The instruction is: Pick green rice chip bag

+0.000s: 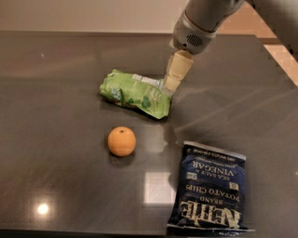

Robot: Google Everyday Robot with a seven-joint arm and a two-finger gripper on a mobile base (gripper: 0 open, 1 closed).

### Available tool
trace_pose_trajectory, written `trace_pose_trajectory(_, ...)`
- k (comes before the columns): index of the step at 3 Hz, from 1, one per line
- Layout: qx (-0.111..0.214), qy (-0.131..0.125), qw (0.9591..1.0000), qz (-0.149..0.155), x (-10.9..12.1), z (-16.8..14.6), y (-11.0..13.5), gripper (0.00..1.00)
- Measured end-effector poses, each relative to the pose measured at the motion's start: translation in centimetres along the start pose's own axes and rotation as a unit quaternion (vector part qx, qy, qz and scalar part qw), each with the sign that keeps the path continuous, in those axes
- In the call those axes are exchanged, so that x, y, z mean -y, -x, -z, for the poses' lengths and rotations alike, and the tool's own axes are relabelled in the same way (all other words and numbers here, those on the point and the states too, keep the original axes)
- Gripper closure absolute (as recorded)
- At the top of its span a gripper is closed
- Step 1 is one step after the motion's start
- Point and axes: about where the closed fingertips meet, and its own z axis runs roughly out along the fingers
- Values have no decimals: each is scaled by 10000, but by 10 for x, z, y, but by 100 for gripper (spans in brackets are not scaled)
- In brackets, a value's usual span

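Dark shiny surface (56,102) under a pale wall (93,14) holds a small wrinkly light-green rice chip bag (132,93). Cream pincer (168,89) hangs at the bag's right end; apart or together, I cannot tell.

I see the green rice chip bag (134,94) lying flat, wrinkly and glossy, white label patch by its right end, my gripper (168,89) at that end.

- Dim, warm overhead light; the glossy desk (56,121) shows a square glare patch at the front and a bright spot front-left.
- The tool (168,90), at the right end of the green rice chip bag (132,93), is mirrored faintly in the desk.
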Motion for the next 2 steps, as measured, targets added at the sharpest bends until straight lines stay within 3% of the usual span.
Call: trace_pose_trajectory(2, -178, 368, 9990, 166, 5, -62, 26, 0)
